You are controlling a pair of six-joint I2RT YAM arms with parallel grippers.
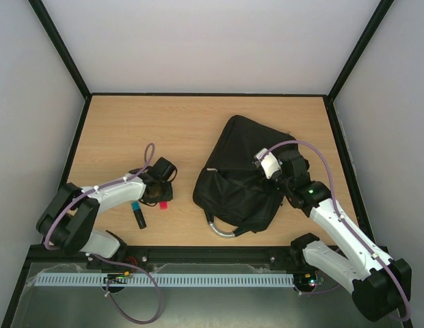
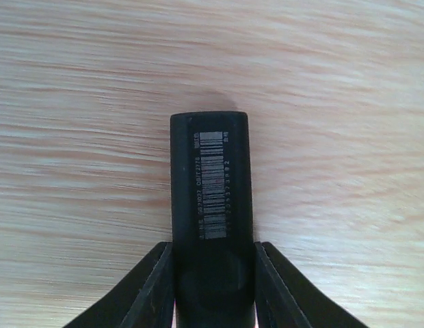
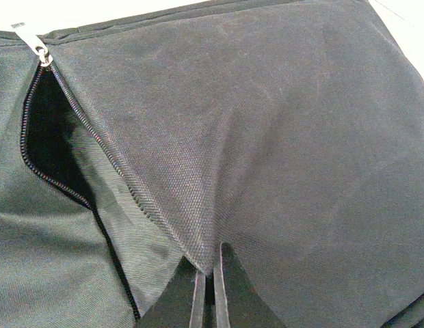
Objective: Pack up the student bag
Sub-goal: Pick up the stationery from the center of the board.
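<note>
The student bag [image 1: 236, 147], large, black and soft, lies right of the table's middle, its grey loop handle [image 1: 222, 230] toward the near edge. My right gripper [image 1: 261, 164] is over it, shut on a fold of the bag's fabric [image 3: 301, 137] beside the unzipped opening [image 3: 51, 143], and holds the flap up. My left gripper [image 1: 157, 191] is low over the table left of the bag. A black tube with a barcode label [image 2: 210, 178] is held just above the wood, and both left fingers [image 2: 156, 287] press against its sides, so my left gripper [image 2: 213, 249] is shut on it.
A dark marker with a blue cap [image 1: 138, 215] lies just left of the left gripper, near the front edge. A red piece [image 1: 164, 203] shows under that gripper. The zipper pull [image 3: 37, 49] sits at the opening's top. Black frame posts and white walls close the table in.
</note>
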